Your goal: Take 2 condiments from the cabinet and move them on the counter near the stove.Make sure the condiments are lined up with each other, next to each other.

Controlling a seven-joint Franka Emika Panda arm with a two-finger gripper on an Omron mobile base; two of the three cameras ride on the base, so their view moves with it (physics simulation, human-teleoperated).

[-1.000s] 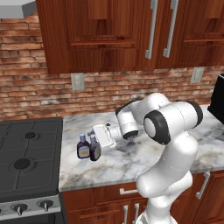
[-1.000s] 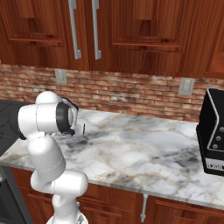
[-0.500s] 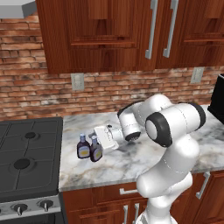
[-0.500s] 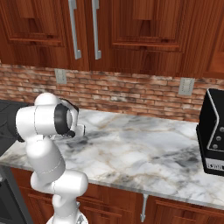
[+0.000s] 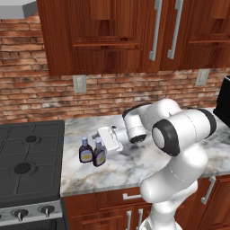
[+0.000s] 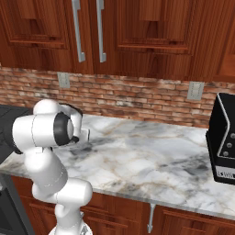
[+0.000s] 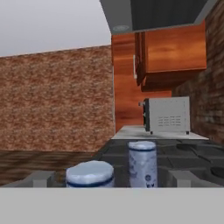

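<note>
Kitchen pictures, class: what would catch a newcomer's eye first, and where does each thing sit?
The big white arm bends low over the marble counter, its hand reaching toward the stove. Just past the hand stand two small dark bottles side by side on the counter near the stove's edge; the hand view shows their bluish caps close up. A black coffee machine stands at the counter's far right.

White and grey veined marble counter [image 5: 134,168] over reddish wood drawers; two condiments [image 5: 92,151] upright on it, touching side by side, near the stove [image 5: 28,164] at its left end; black coffee machine [image 6: 223,146] standing at the far right end
</note>
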